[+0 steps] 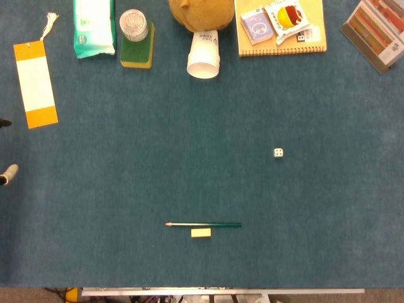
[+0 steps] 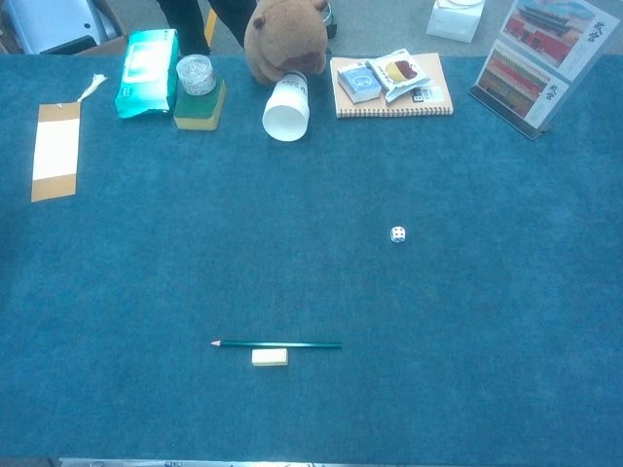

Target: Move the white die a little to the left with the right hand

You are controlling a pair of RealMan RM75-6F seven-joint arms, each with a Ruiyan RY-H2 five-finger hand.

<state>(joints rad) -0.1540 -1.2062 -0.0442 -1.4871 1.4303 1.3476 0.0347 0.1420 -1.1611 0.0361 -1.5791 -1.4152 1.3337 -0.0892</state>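
Observation:
The white die (image 1: 278,153) (image 2: 398,233) lies alone on the blue tabletop, right of centre, with nothing touching it. Neither view shows my right hand. Of my left hand only two fingertips (image 1: 8,173) poke in at the left edge of the head view, far from the die; the rest of that hand is out of frame, so I cannot tell how it is held.
A green pencil (image 1: 204,225) and a yellow eraser (image 1: 201,233) lie near the front. Along the back are a bookmark (image 1: 35,84), wipes pack (image 1: 94,27), jar on a sponge (image 1: 136,38), tipped paper cup (image 1: 203,55), plush bear (image 2: 282,39), notebook (image 1: 281,28) and brochure stand (image 1: 377,31).

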